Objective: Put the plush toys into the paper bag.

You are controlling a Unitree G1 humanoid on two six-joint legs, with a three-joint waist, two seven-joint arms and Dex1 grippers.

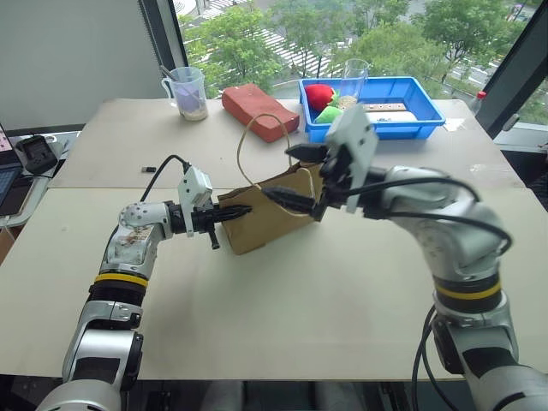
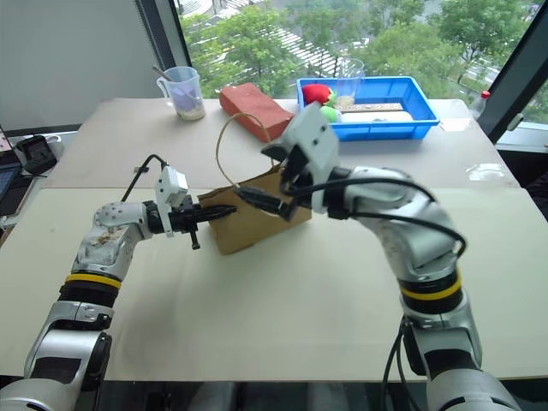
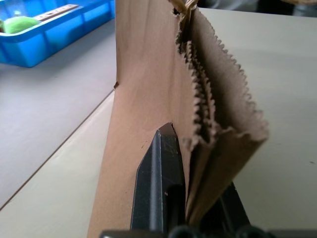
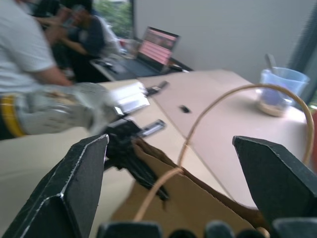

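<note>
The left hand [image 1: 233,214] is clenched on the paper bag's [image 1: 265,218] serrated rim and should keep it pinned so the mouth can be spread. The right hand [image 1: 301,178] is released, fingers wide, above the other rim. Brown kraft, 1 cord handle [image 1: 257,145] looping up, bag mid-bench [image 1: 282,300], mouth barely parted.

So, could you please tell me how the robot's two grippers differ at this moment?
The left gripper is shut on the edge of the brown kraft paper bag; the right gripper has its jaws wide open, holding nothing. The left sits low at the bag's side, the right higher above its top. Both have black fingers.
</note>
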